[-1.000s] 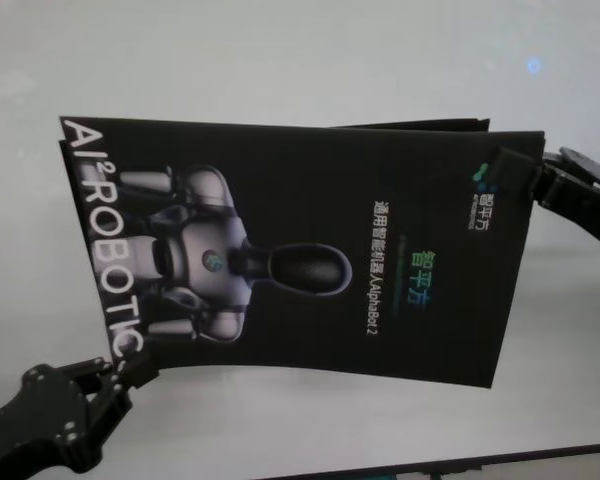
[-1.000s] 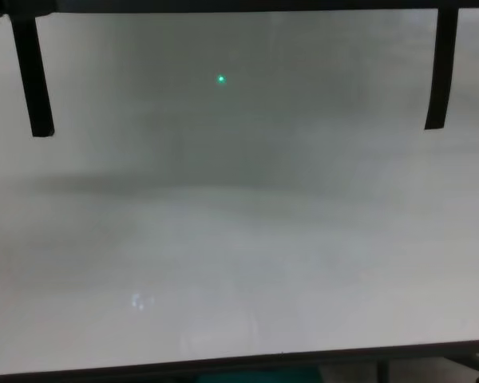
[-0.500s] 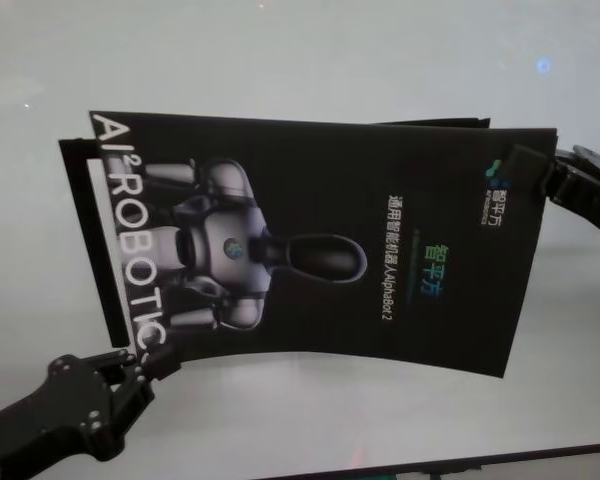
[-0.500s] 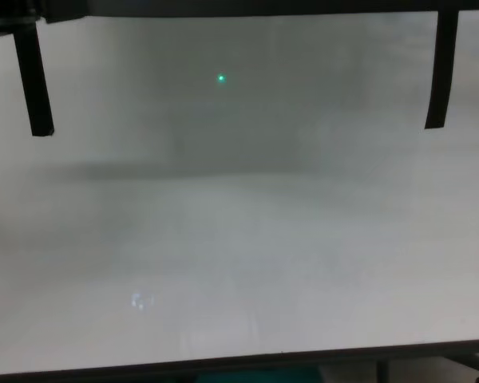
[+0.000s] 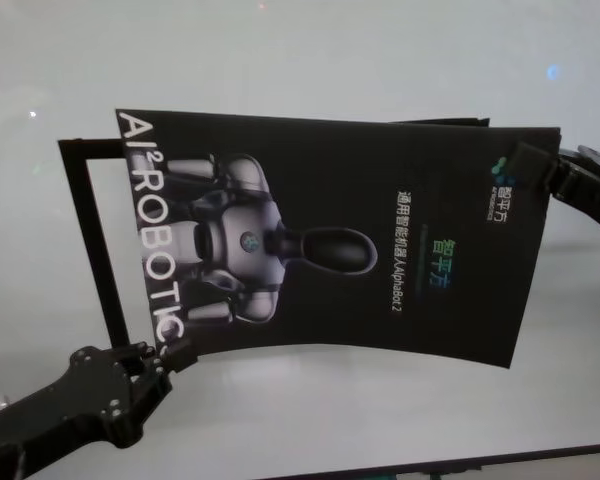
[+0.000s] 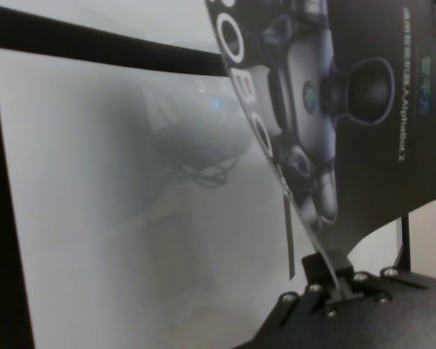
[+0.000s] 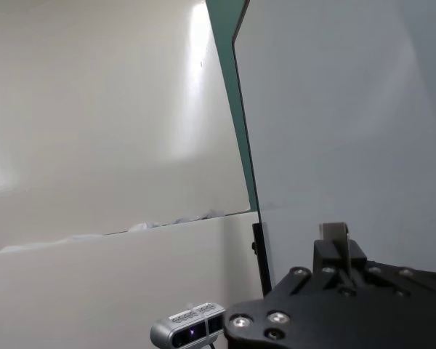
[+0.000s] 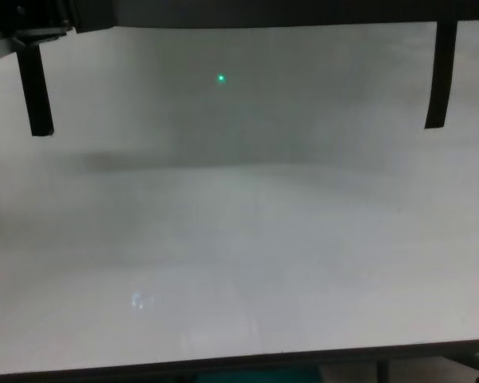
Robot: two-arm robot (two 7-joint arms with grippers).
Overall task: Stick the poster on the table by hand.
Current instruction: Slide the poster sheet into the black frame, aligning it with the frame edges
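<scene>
The poster (image 5: 360,240), a black glossy sheet with a grey-white robot and white lettering, hangs in the air above the table (image 5: 310,60). My left gripper (image 5: 172,356) is shut on its near left corner by the lettering. My right gripper (image 5: 538,168) is shut on its far right corner by the small logo. The left wrist view shows the poster (image 6: 363,109) rising curved out of the left gripper (image 6: 334,280). In the chest view only the poster's dark lower edge (image 8: 263,9) shows, above the table (image 8: 239,239).
Narrow black tape strips (image 5: 98,250) lie on the table to the poster's left, meeting in a corner. They also show in the left wrist view (image 6: 0,218). In the chest view one strip (image 8: 36,88) lies at the left and one (image 8: 439,76) at the right. The table's dark near edge (image 5: 460,465) runs along the bottom.
Both grippers have carried the poster to the right. The left gripper moved right with its corner. The black tape strips at the left, covered before, now lie uncovered.
</scene>
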